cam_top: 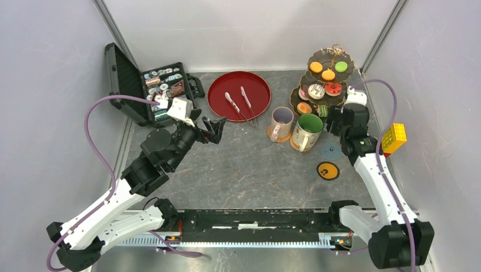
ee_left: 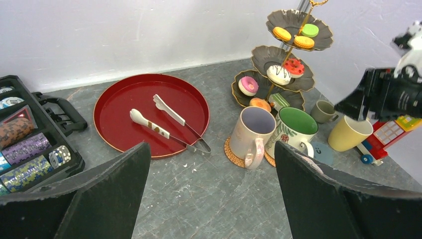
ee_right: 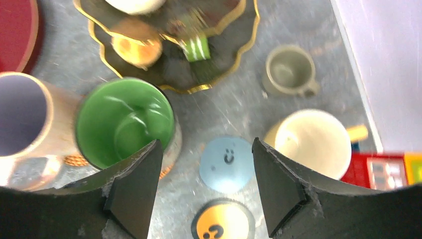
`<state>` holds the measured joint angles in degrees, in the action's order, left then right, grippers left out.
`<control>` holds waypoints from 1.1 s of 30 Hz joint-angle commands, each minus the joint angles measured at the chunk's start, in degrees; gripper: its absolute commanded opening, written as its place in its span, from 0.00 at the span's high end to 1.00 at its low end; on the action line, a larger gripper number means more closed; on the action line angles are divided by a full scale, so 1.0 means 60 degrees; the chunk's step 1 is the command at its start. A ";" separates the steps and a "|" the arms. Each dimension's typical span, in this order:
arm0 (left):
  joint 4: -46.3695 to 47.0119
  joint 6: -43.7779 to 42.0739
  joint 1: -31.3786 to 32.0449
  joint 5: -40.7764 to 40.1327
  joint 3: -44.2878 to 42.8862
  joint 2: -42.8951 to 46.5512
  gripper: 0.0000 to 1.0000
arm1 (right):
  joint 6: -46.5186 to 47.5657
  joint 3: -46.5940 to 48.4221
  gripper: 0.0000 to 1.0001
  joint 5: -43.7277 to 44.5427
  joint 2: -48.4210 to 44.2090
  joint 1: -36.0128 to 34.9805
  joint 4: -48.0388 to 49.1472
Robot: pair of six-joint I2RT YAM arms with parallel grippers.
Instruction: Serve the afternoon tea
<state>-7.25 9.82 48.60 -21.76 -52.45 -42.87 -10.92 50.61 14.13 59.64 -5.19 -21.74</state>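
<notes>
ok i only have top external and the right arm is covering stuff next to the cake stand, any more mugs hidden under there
observer: yes, a yellow mug stands upright just right of the blue coaster in the right wrist view.
operator: only that one
observer: no, a small grey mug also stands upright, on the table beside the bottom tier of the stand.
operator: is the right claw holding anything
observer: no, the right claw is open, nothing between its fingers, and it hangs over the blue coaster.
</notes>
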 commanded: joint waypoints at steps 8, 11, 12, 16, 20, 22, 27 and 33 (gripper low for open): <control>0.0299 0.0561 -0.0029 0.0217 -0.0239 0.0178 0.00 | -0.1986 -0.2840 0.37 0.0553 -0.0419 0.0314 0.0604; 0.0299 0.0545 -0.0029 0.0212 -0.0239 0.0188 0.00 | -0.1864 -0.2731 0.37 0.0324 -0.0100 0.0323 0.0851; 0.0299 0.0545 -0.0029 0.0210 -0.0239 0.0183 0.00 | -0.1836 -0.2625 0.37 0.0251 -0.0022 0.0323 0.0865; 0.0293 0.0516 -0.0029 0.0170 -0.0239 0.0174 0.00 | -0.1548 -0.1856 0.21 0.0101 -0.0038 0.0316 0.0766; 0.0260 0.0529 -0.0034 0.0178 -0.0276 0.0156 0.00 | -0.1521 -0.1210 0.09 -0.0289 -0.0243 0.0324 0.1131; 0.0259 0.0543 -0.0029 0.0206 -0.0282 0.0148 0.00 | -0.1536 -0.0970 0.09 -0.0754 0.0050 0.0323 0.1437; 0.0243 0.0494 -0.0029 0.0143 -0.0282 0.0094 0.00 | -0.1879 -0.0484 0.13 -0.1222 0.1447 0.0296 0.1632; 0.0228 0.0472 -0.0029 0.0122 -0.0282 0.0014 0.00 | -0.2292 -0.0731 0.34 -0.1125 0.2424 0.0101 0.2341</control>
<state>-7.22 9.96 48.60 -20.73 -52.45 -42.52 -22.41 45.93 7.64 71.48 -3.77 -11.44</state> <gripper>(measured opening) 0.997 0.702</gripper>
